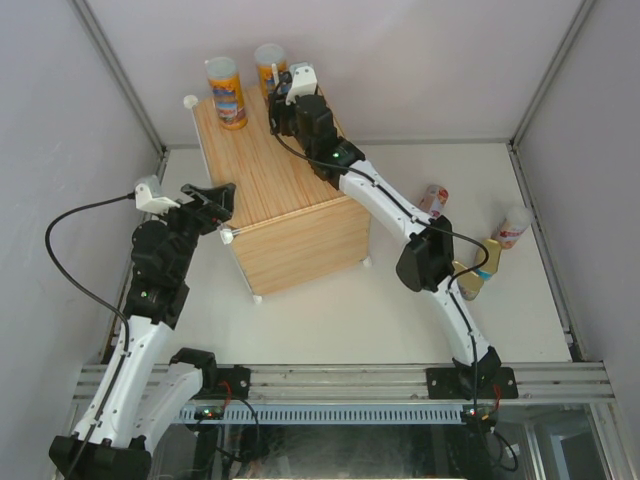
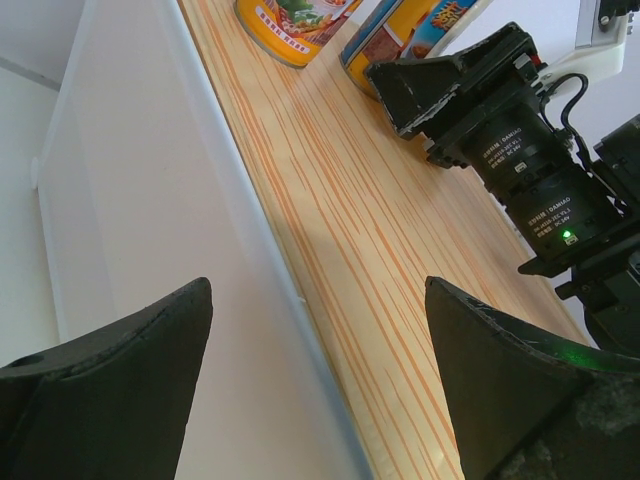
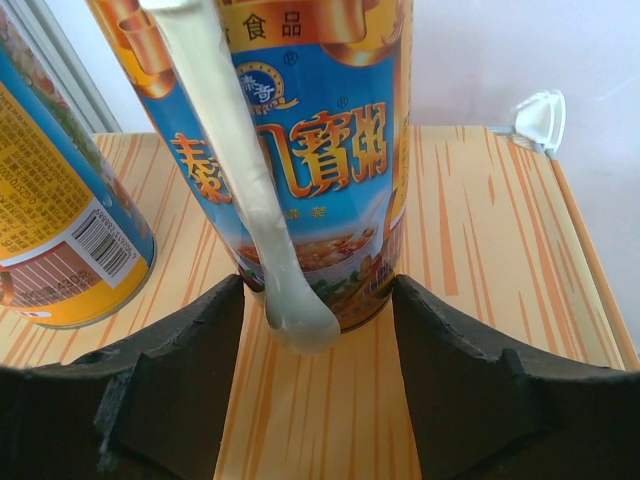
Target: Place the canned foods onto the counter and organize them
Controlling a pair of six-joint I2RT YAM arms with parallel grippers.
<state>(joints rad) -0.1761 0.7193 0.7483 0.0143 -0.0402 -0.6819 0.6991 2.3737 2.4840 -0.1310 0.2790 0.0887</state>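
The matte black left fingers (image 1: 217, 200) stand wide apart and hold nothing, over the near-left edge of the counter (image 1: 290, 215), a cube of pale wood-grain panels with white ball corners. On its far top stand 2 tall glossy cylinders: an orange-labelled can (image 1: 228, 95) and, just right of it, a blue-and-orange can (image 3: 320, 150) with a translucent plastic spoon down its side. The right fingers (image 1: 283, 100) are spread on either side of this can's base; whether they touch it I cannot tell. Farther right, on the white desk (image 1: 330, 310), lie a slim red-labelled can (image 1: 433, 200), a pale-lidded can (image 1: 513, 228) and a gold tin (image 1: 468, 283).
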